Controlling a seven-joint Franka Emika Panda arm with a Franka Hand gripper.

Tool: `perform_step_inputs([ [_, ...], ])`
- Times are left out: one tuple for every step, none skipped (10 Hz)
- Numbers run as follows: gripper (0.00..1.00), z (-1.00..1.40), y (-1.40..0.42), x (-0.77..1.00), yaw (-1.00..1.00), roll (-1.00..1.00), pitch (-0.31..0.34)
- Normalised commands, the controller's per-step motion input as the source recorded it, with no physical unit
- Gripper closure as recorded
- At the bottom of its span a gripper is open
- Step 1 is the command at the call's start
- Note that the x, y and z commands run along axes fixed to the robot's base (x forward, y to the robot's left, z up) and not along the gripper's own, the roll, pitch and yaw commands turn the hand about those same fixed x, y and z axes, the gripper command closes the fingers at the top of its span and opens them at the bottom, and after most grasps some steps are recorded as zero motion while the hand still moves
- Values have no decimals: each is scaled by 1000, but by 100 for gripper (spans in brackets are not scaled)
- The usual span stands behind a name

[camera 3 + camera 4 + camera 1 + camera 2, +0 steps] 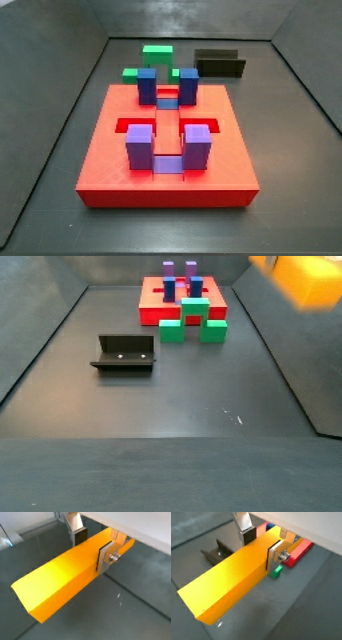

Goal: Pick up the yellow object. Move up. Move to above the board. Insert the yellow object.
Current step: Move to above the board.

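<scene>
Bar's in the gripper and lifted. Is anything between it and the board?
Nothing visible. The gripper holds the yellow object in the air; green blocks sit beside the board, below the bar.

You get both wrist views close on the gripper (93, 543); side views face each other, sharing the board (107, 150) and fixture (123, 353).
</scene>
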Motion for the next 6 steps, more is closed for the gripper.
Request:
perform_step_inputs([
  [100,823,-2,-5,1,9,61],
  [100,286,7,27,2,10,41],
  [100,168,10,47,0,8,43],
  [100,188,-1400,594,-126,25,162],
  [100,175,-1400,589,-104,47,180],
  [100,176,-1400,609,-46,55,210],
])
